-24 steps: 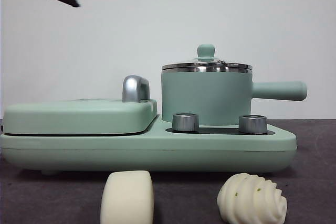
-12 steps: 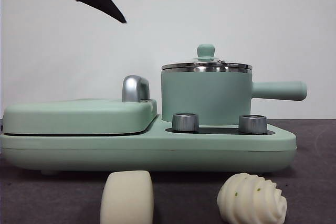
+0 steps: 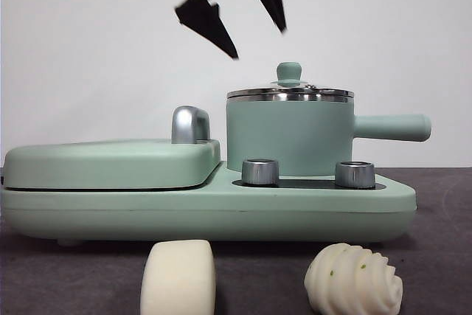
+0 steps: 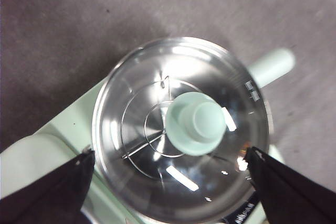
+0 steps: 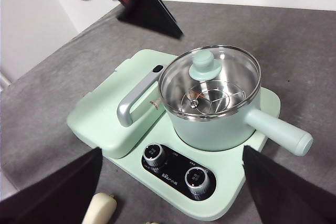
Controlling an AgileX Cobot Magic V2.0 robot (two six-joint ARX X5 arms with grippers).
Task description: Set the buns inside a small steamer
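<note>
Black left gripper (image 3: 259, 43): jaws spread wide, empty, hanging in the air above the small steamer (image 3: 290, 136), just off its lid knob (image 4: 202, 123). Right gripper (image 5: 170, 182): jaws apart, empty, held high and back from the cooker base (image 3: 206, 204). Small steamer: mint green, glass lid (image 5: 210, 80) on, wire rack visible inside, seated on the base beside the closed griddle lid (image 3: 110, 162). Buns: smooth bun (image 3: 178, 278) and spiral bun (image 3: 354, 280) on the grey table (image 3: 66, 274), in front of the base, apart from each other.

front: low, level | wrists: overhead (left nearer) | shared: small steamer (image 3: 289, 134)
</note>
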